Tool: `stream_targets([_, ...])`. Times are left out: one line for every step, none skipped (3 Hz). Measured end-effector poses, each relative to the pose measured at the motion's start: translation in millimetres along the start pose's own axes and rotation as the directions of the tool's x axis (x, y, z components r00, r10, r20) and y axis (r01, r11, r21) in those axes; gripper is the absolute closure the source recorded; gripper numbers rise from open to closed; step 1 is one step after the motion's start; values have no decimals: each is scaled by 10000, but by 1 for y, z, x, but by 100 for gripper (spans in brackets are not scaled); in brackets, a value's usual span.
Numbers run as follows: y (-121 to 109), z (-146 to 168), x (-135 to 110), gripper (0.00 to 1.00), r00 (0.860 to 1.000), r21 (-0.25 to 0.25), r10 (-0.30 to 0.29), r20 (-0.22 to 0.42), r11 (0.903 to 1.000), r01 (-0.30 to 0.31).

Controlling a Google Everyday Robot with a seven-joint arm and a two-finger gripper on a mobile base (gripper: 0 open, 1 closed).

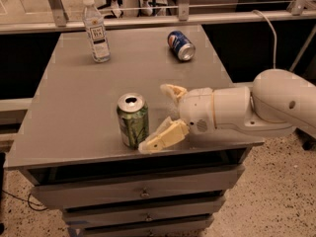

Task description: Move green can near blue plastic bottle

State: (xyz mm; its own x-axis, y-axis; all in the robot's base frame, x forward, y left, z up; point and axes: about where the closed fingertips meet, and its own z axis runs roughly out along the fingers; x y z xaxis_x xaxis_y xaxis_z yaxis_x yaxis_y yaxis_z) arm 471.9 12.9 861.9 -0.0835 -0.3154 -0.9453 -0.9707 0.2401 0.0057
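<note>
The green can (133,120) stands upright near the front edge of the grey table (74,98). My gripper (160,117) is open just to the right of the can, low over the table. One finger (163,137) reaches beside the can's base at the front; the other finger (173,92) is behind and to the right. The can is not between them. The blue plastic bottle (96,30), clear with a white cap and label, stands upright at the table's far left.
A blue, red and white soda can (180,45) lies on its side at the far middle of the table. Drawers (143,194) sit under the table front. A rail (148,21) runs behind the table.
</note>
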Motion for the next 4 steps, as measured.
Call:
stream_targets([7, 23, 1, 0, 9988, -388, 264, 423, 9989, -248])
stream_targets([11, 38, -2, 18, 9973, -678, 214, 701, 9976, -167])
stream_targets([6, 36, -7, 40, 9973, -636, 2, 737, 9980, 45])
stream_targets([-9, 22, -20, 64, 9974, -371, -494, 527, 9980, 514])
